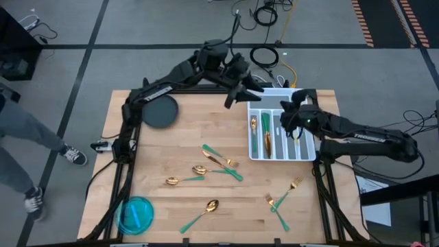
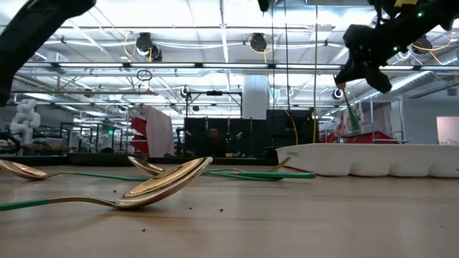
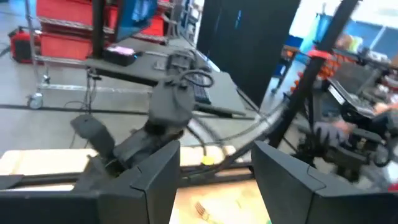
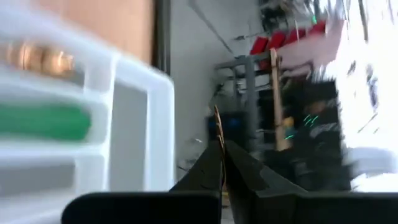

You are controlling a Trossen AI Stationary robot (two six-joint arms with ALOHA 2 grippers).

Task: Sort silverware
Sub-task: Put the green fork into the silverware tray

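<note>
Loose silverware lies flat on the wooden table: gold spoons (image 1: 199, 170) (image 1: 206, 208) and forks (image 1: 221, 161) (image 1: 282, 199) with green handles. More pieces (image 1: 266, 137) lie in the slots of the white divided tray (image 1: 310, 156). My right gripper (image 1: 296, 129) hangs over the tray's right slots, shut on one slim piece (image 4: 217, 127). My left gripper (image 1: 241, 92) hovers open above the tray's far left corner, holding nothing. In the low view the right gripper (image 2: 356, 72) is well above the tray (image 2: 373, 159). My right gripper pinches a slim gold part of one piece of silverware (image 4: 217, 134) between its two shut fingers (image 4: 202, 171), tilted nearly level. A thin gold edge sticks out past the fingertips. The piece is lifted clear, above the tray; which kind it is cannot be told.
A dark round plate (image 1: 162, 112) sits near the table's far left, and a blue bowl (image 1: 136, 214) at the near left corner. A person's legs (image 1: 27, 137) stand left of the table. Cables lie on the floor beyond the far edge.
</note>
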